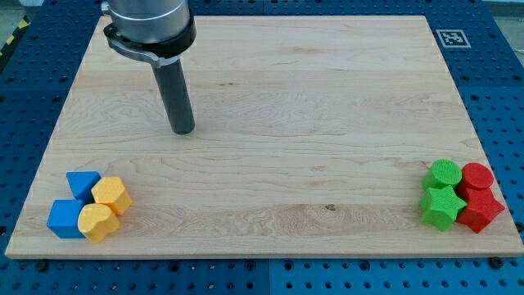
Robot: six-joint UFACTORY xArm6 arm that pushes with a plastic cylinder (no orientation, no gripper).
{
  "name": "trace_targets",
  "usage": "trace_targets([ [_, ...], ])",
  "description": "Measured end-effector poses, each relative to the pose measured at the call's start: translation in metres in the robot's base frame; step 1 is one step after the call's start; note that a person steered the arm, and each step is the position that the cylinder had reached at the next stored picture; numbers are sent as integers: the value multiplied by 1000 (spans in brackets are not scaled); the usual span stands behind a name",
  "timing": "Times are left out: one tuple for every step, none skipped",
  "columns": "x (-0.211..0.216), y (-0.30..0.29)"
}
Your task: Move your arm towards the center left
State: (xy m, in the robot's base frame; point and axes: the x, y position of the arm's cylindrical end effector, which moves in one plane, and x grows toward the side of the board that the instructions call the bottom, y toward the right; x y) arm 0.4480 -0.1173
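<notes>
My tip (182, 130) rests on the wooden board (262, 82) in its left half, a little above mid-height, touching no block. At the view's bottom left lies a cluster: a blue triangular block (82, 183), a blue cube (64, 219), a yellow hexagonal block (110, 195) and a yellow heart-like block (97, 223). My tip is above and to the right of this cluster. At the bottom right lies a second cluster: a green cylinder (444, 174), a green star (440, 206), a red cylinder (477, 176) and a red star-like block (479, 210).
The board sits on a blue perforated table (24, 90). A small black-and-white marker (449, 38) lies beyond the board's top right corner.
</notes>
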Motion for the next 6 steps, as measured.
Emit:
trace_targets([
  [0,0],
  [0,-3],
  [0,-10],
  [0,-12],
  [0,-12],
  [0,-16],
])
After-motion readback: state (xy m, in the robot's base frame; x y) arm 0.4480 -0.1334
